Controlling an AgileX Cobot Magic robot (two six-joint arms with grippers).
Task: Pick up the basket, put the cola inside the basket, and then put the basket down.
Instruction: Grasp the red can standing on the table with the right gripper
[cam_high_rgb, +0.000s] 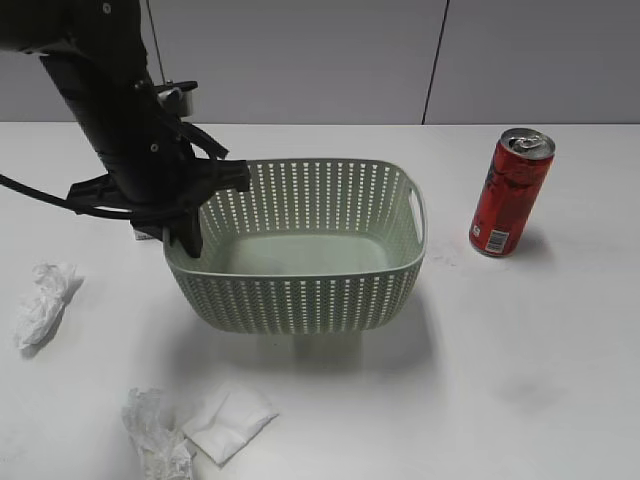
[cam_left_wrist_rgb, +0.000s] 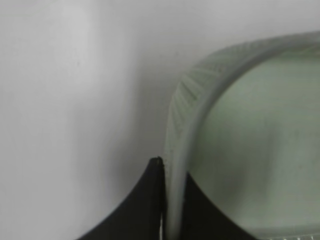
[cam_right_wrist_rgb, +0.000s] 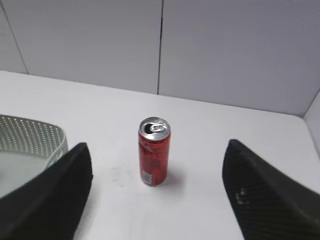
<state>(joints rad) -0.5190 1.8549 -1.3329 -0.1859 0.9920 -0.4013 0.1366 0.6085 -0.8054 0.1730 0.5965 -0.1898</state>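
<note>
In the exterior view the basket (cam_high_rgb: 300, 245) sits mid-surface, and its shadow spreading beneath hints it may be raised a little, though I cannot tell for sure. The left claw (cam_high_rgb: 188, 232) comes down over the basket's left rim, one finger inside the wall and one outside, closed on that rim. The cola (cam_high_rgb: 511, 192) stands upright to the right of the basket, well apart from it, tab end up. Crumpled tissues (cam_high_rgb: 45, 303) lie left of the basket and more tissue (cam_high_rgb: 195, 425) lies in front of it on the white surface (cam_high_rgb: 540, 380). In the left wrist view the basket's rim (cam_left_wrist_rgb: 187, 120) curves away from the left claw (cam_left_wrist_rgb: 172, 200), whose two dark fingers pinch the thin wall between them. In the right wrist view the right claw (cam_right_wrist_rgb: 157, 195) hangs spread wide with nothing between its fingers, and the cola (cam_right_wrist_rgb: 154, 158) stands centred beyond them, to the right of the basket corner (cam_right_wrist_rgb: 35, 137) showing at the edge. I judge the basket light but springy; held by one rim it will likely sag and tilt, so the grip wants to stay deep on the wall. The can looks thin-skinned, smooth and easy to topple or dent, so a hold across its mid-body, level and gentle, seems best.
</note>
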